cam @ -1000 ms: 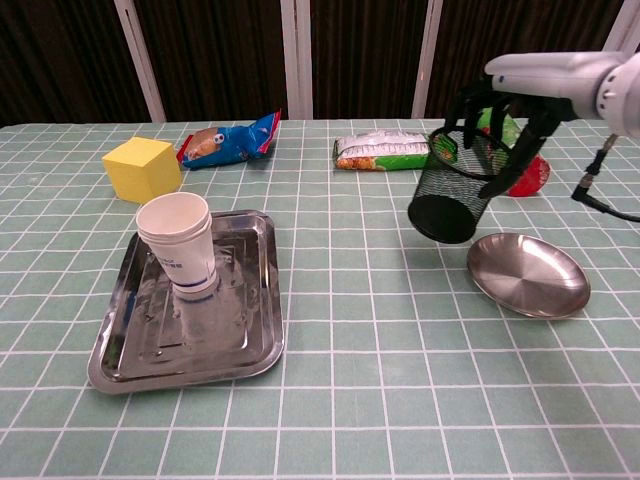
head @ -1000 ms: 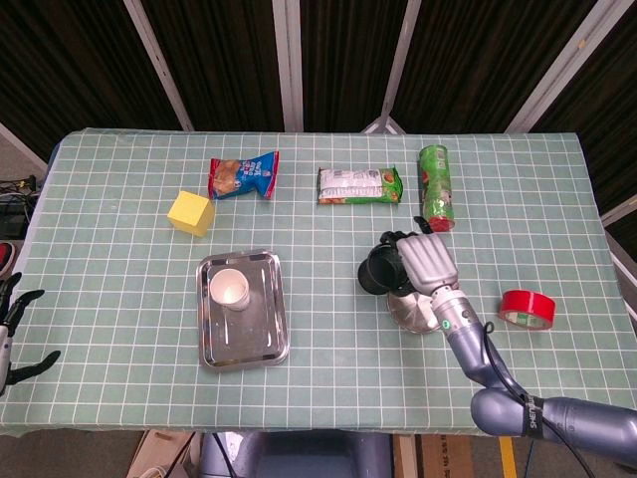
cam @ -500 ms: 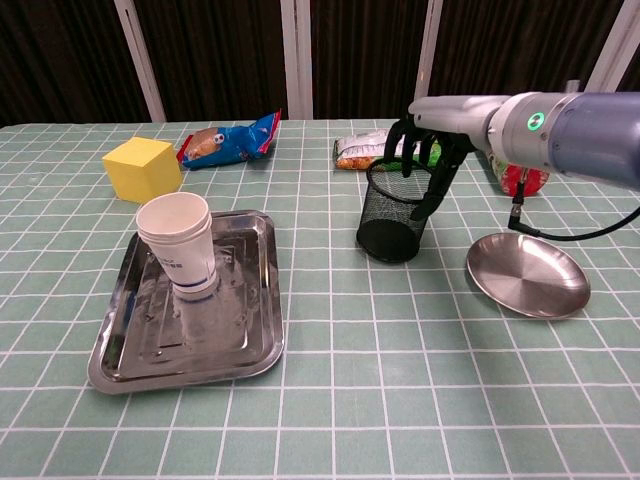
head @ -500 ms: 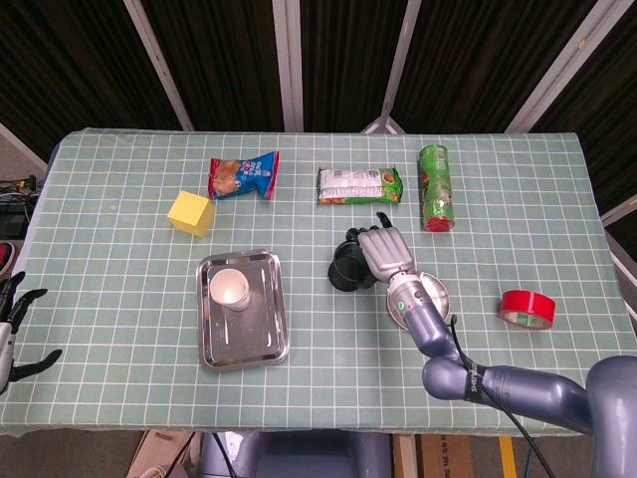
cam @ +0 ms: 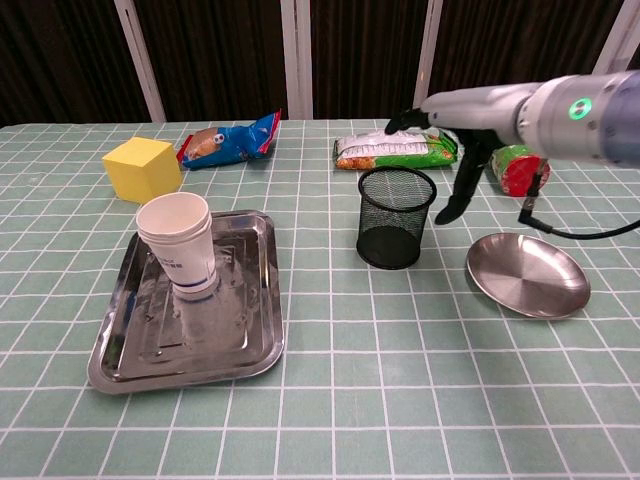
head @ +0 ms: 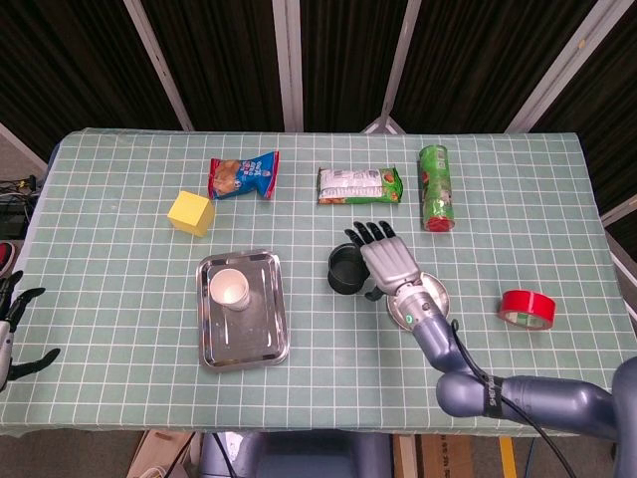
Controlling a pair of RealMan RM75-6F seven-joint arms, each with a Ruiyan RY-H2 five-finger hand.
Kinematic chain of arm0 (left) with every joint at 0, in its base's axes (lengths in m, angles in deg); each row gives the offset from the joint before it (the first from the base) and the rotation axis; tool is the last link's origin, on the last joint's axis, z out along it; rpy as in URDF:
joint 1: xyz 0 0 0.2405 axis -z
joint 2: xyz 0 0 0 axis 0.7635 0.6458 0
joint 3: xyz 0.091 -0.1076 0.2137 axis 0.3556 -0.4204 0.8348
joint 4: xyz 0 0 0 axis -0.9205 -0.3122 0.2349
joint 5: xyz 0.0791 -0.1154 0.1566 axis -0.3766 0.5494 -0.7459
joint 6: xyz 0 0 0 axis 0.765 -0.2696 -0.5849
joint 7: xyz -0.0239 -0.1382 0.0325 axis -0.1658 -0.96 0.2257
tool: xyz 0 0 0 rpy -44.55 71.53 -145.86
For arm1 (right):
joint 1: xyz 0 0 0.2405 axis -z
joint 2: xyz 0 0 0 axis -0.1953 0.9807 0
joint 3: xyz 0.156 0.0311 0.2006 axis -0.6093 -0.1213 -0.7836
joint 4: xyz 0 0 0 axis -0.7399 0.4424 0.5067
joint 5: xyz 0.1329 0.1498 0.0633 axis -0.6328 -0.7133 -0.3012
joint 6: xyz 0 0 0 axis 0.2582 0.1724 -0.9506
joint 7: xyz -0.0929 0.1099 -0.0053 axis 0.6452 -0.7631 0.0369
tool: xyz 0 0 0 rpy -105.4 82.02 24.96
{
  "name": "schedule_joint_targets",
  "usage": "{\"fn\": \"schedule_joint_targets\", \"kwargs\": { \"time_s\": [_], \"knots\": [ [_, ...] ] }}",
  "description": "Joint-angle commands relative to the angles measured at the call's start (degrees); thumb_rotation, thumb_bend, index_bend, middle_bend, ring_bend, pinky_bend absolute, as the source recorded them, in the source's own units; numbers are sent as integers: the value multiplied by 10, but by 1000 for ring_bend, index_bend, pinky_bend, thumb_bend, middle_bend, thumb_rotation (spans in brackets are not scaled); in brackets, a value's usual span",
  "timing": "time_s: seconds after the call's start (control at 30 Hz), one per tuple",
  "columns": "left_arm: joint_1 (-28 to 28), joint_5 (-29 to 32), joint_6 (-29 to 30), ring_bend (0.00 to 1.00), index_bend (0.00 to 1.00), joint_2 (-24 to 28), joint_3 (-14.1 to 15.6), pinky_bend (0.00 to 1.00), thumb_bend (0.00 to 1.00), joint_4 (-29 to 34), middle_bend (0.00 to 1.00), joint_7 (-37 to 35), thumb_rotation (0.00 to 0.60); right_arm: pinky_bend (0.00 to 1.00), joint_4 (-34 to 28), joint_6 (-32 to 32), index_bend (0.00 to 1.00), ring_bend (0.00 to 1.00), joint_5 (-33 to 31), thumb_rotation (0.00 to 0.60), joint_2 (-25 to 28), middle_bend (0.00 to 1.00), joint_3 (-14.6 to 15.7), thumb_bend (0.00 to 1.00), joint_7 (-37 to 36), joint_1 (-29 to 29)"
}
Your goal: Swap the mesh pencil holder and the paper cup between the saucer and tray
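The black mesh pencil holder [head: 346, 269] [cam: 396, 217] stands upright on the table, between the tray and the saucer. My right hand [head: 386, 257] [cam: 450, 110] hovers just above and to the right of it, fingers spread and holding nothing. To the right of the holder lies the bare round metal saucer [head: 436, 294] [cam: 527, 275]. The white paper cup [head: 229, 289] [cam: 180, 245] stands in the steel tray [head: 249, 334] [cam: 245, 300] on the left. My left hand [head: 12, 324] hangs at the far left edge, fingers apart and holding nothing.
Along the back lie a yellow block [head: 190, 213] [cam: 143, 168], a blue snack bag [head: 242, 175] [cam: 228, 140], a green-white packet [head: 359, 185] [cam: 395, 150] and a green can [head: 435, 187] [cam: 515, 168] on its side. A red tape roll [head: 527, 308] sits at the right.
My right hand carried the tilted pencil holder leftward off the saucer, set it upright on the table, then let go and spread its fingers.
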Motion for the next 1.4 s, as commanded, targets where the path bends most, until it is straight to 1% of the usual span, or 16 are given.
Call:
{"fn": "schedule_joint_targets", "kwargs": {
  "time_s": [0.03,0.13,0.17,0.2,0.23,0.27,0.3,0.37,0.4,0.5,0.67,0.73,0.8,1.03,1.27,1.4],
  "knots": [
    [1,-14,0,0,210,4,5,84,99,4,4,-12,600,0,-127,-102,0,0,46,600,125,0,33,0,-29,85],
    [6,-32,-6,0,205,10,10,84,99,9,6,-24,600,0,-166,-148,0,0,118,600,184,0,73,0,-85,158],
    [12,-40,-10,0,203,13,10,84,99,9,7,-24,600,0,-174,-162,0,0,154,600,200,0,92,0,-109,187],
    [23,-50,-20,0,200,18,7,84,99,11,7,-22,600,0,-177,-183,0,0,211,600,214,0,121,0,-147,228],
    [49,-57,-47,0,198,28,-3,84,99,23,7,-14,600,0,-173,-220,0,0,264,600,221,0,168,0,-186,289],
    [63,-47,-68,0,197,37,-10,84,98,35,7,-8,600,0,-154,-247,0,0,326,600,218,0,193,0,-219,323],
    [84,-39,-95,0,196,47,-20,84,98,51,6,0,600,0,-120,-270,0,0,373,600,211,0,215,0,-257,357],
    [119,-21,-143,0,196,57,-34,82,96,71,4,9,600,0,-77,-292,0,0,406,600,198,0,227,0,-295,390],
    [142,-7,-177,0,195,61,-43,80,93,79,2,11,600,0,-54,-298,0,0,415,600,190,0,229,0,-311,403],
    [196,38,-257,0,191,60,-60,77,73,85,0,33,600,0,-20,-298,0,0,419,600,175,0,224,0,-341,423],
    [248,88,-325,0,183,38,-70,72,69,79,0,60,600,0,-6,-283,0,0,415,600,175,0,213,0,-360,431],
    [288,125,-371,0,177,10,-79,63,68,60,0,75,600,0,-3,-284,0,0,410,600,175,0,204,0,-355,437],
    [307,147,-385,0,170,-7,-82,56,64,47,0,90,600,0,-5,-283,0,0,407,600,176,0,199,0,-352,440],
    [348,190,-406,0,134,-54,-80,48,46,28,0,112,600,0,-10,-277,0,0,392,600,180,0,179,0,-343,451],
    [370,197,-389,0,124,-111,-71,50,46,0,0,133,600,0,-15,-271,0,0,395,600,185,0,170,0,-337,463],
    [378,198,-380,0,124,-137,-66,71,47,-13,0,140,600,0,-16,-266,0,0,396,600,189,0,164,0,-345,468]
  ]
}}
